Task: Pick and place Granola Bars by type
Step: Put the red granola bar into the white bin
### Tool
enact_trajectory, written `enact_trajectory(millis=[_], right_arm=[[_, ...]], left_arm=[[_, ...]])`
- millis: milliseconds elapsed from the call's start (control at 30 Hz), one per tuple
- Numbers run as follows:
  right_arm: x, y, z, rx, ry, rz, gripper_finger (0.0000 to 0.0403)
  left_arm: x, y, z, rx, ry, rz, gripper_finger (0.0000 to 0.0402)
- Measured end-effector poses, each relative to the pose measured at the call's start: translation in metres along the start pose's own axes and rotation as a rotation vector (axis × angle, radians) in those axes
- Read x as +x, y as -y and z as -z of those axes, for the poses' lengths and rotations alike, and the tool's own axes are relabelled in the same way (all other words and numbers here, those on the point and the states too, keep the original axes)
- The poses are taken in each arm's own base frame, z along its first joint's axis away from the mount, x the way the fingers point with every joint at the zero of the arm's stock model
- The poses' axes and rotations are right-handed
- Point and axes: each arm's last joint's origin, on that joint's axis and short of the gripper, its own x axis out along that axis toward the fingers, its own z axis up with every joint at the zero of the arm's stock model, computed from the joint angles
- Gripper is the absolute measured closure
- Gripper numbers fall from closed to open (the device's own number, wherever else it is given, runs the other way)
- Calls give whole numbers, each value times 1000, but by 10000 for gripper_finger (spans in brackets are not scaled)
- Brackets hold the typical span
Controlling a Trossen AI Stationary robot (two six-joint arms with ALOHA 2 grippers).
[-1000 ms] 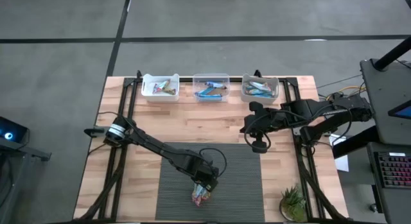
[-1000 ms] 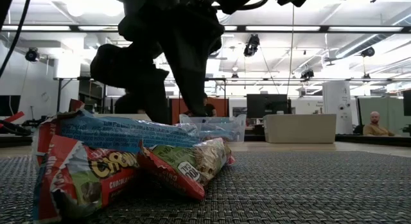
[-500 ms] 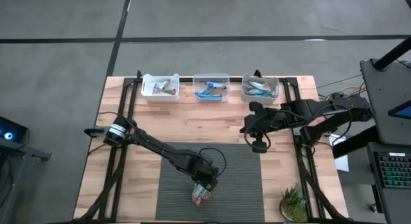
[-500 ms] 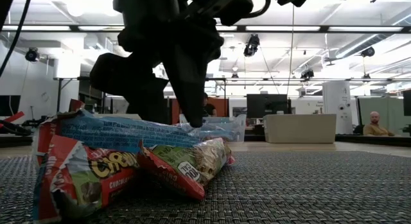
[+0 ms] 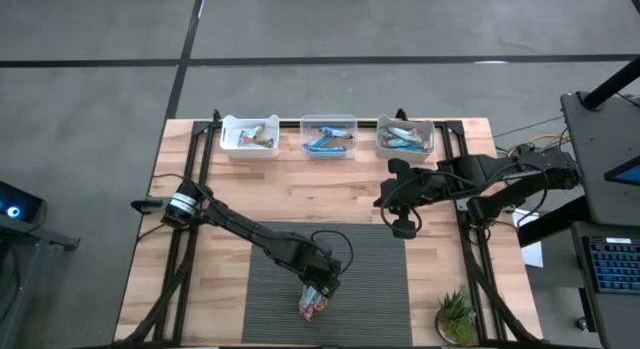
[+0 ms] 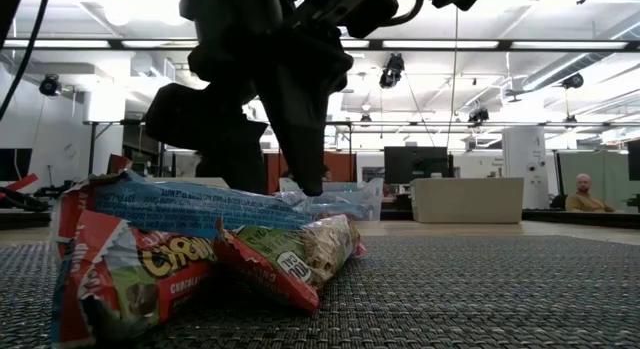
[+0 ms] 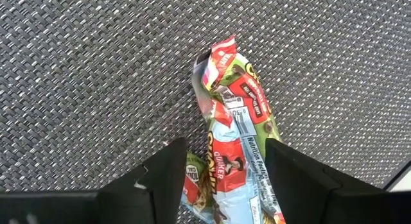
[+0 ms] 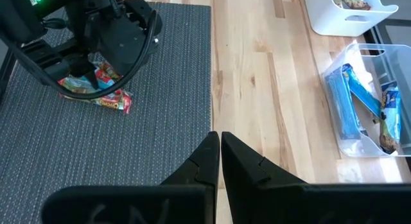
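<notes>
At six o'clock on the dark woven mat (image 5: 370, 279), a small heap of foil-wrapped granola bars (image 5: 312, 305) lies between the left gripper's (image 7: 221, 161) spread fingers (nothing grasped). Closing may pinch several types. Right gripper (image 8: 215, 150) clenched, empty, at two o'clock.

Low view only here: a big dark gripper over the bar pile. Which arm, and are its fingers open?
Observer: Left gripper. Fingers open, straddling the bars on the grey mat.
Operator: Right arm?
Observer: Right gripper is shut, hovering over the mat's edge beside the wood.
Operator: Bins loaded?
Observer: Three bins along the far edge; the middle bin holds blue bars.
</notes>
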Motion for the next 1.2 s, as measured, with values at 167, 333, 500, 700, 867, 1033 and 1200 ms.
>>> enact_trajectory(millis=[167, 333, 500, 700, 867, 1033, 1200], right_arm=[[0, 1, 0, 4, 0, 3, 394], [0, 1, 0, 4, 0, 3, 394], [0, 1, 0, 4, 0, 3, 394], [0, 1, 0, 4, 0, 3, 394], [0, 1, 0, 4, 0, 3, 394], [0, 1, 0, 5, 0, 3, 394], [0, 1, 0, 5, 0, 3, 394]], left_arm=[[0, 1, 0, 0, 0, 10, 209], [4, -2, 0, -7, 2, 14, 209], [13, -7, 3, -42, -27, 37, 209], [13, -7, 2, -43, -32, 40, 209], [13, -7, 2, -44, -38, 41, 217], [13, -7, 2, -42, -43, 43, 247], [13, -7, 3, -32, -55, 47, 276]])
